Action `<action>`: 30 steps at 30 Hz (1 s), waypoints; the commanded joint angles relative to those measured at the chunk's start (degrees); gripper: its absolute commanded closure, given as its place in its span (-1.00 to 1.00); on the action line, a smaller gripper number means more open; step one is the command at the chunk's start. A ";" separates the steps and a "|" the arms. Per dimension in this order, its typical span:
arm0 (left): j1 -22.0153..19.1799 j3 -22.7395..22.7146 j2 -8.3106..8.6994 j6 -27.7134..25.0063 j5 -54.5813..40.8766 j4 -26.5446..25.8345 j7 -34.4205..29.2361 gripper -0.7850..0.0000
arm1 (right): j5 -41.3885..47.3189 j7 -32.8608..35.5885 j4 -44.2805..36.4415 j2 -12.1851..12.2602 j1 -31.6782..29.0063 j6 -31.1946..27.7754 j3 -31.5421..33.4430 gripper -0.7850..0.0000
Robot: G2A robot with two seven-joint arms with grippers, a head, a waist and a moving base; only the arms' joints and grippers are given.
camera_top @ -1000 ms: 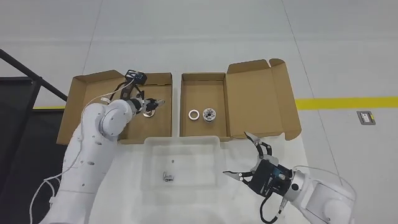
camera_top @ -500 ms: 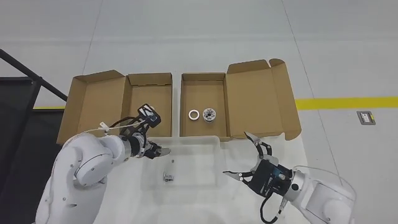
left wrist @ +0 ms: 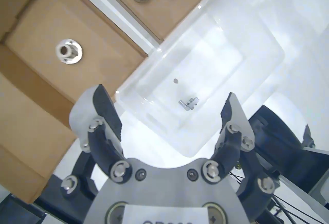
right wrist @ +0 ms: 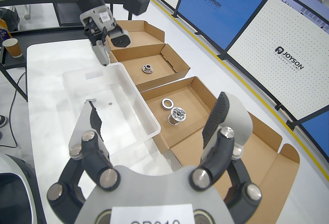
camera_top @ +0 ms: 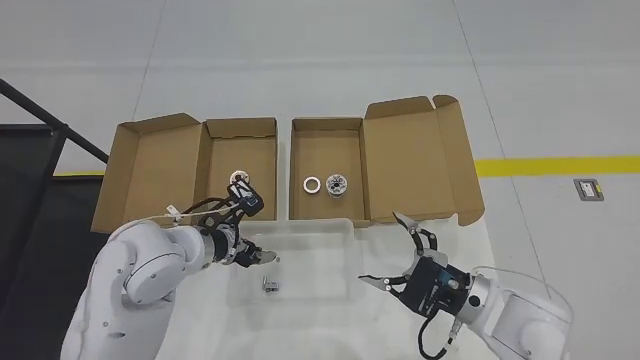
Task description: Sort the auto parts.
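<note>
The right gripper point(camera_top: 380, 248) hangs over the near part of the bench point(camera_top: 330, 335) beside the clear plastic tray point(camera_top: 290, 224), its jaws spread wide and empty. The small metal bracket point(camera_top: 269, 283) lies low on the tray's floor, towards the left end. It looks light and stiff. Bare metal on smooth plastic will probably skid if nudged from one side, so the safest hold is likely straight down, with the jaws pinching across its narrow width or on its raised leg point(left wrist: 189, 103). The left gripper point(camera_top: 258, 251) hovers high above the tray's far-left corner, its jaws open with nothing between them, and the bracket sits a little nearer than the gripper. Beyond the tray, the left cardboard box point(camera_top: 240, 150) holds a flanged hub point(camera_top: 240, 176), standing on its flange. The right cardboard box point(camera_top: 325, 150) holds a metal ring point(camera_top: 314, 184) just beside a short spool-like part point(camera_top: 338, 183). A second ago the left gripper was high above the left box, over the flanged hub. It has since pulled back to the tray, leaving the hub on the box floor. The right gripper, the bracket and the parts in the right box have not moved.
</note>
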 commanded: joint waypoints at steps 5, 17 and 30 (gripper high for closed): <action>3.33 7.07 1.55 1.97 7.52 -2.96 -1.97 -1.00 | 0.00 0.00 0.00 0.00 0.00 0.00 0.00 -1.00; 6.58 14.69 4.15 -5.40 15.85 -2.42 5.41 -0.95 | 0.00 0.00 0.00 0.00 0.00 0.00 0.00 -1.00; 2.74 18.11 3.86 -5.88 16.76 5.49 11.90 -0.75 | 0.00 0.00 0.00 0.00 0.00 0.00 0.00 -1.00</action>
